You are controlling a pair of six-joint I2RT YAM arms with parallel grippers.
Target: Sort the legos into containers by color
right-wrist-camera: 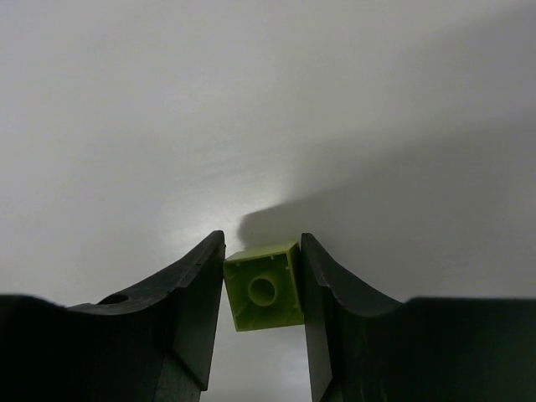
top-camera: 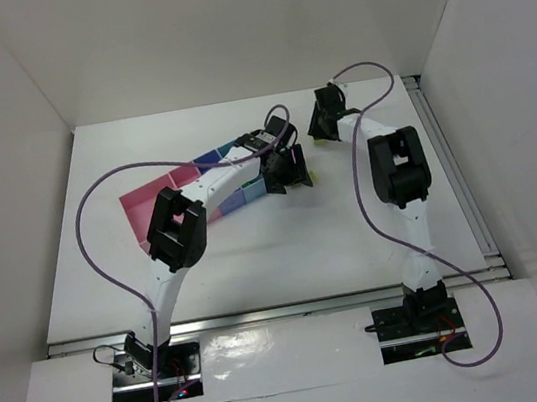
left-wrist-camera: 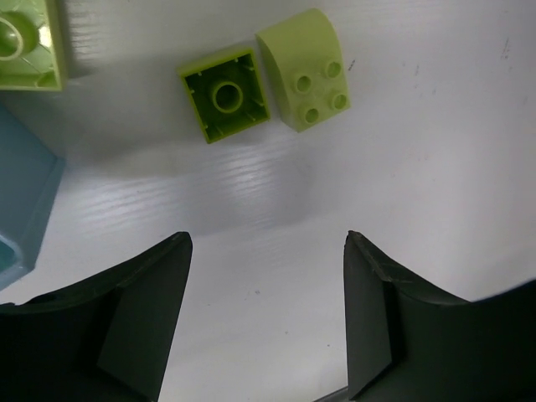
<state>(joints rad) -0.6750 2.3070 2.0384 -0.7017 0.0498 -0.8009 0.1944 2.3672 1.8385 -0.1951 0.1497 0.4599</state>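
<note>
Progress: incomplete, by judgement. Containers (top-camera: 148, 209) are set at the left of the table (top-camera: 287, 259). Pink and blue compartments are made out in the overhead view. The row is partly covered by the left arm (top-camera: 177, 230), so the compartments cannot be counted and only a bit of a green lego can be seen in them. A corner of the light blue bin (left-wrist-camera: 21, 197) is seen at the left edge of the left wrist view.

Left tool (left-wrist-camera: 266, 240): released, jaws spread wide, nothing between them. It is held over bare table just beside the light blue bin. Beyond it, three yellow-green legos (left-wrist-camera: 230, 117) lie loose on the table:
- a cropped brick (left-wrist-camera: 25, 42) at upper left;
- an upturned brick (left-wrist-camera: 224, 94), hollow side up;
- a curved brick (left-wrist-camera: 304, 69), studs up, just beside the upturned one.

Right tool (right-wrist-camera: 261, 237): clenched on a fourth yellow-green brick (right-wrist-camera: 264, 289), hollow side toward the camera, gripped on two opposite walls. Whether it is lifted off the table cannot be told.

Count: four yellow-green legos, a dark green one partly seen in a compartment. Left to do, as judged: at least these four are to be binned.
</note>
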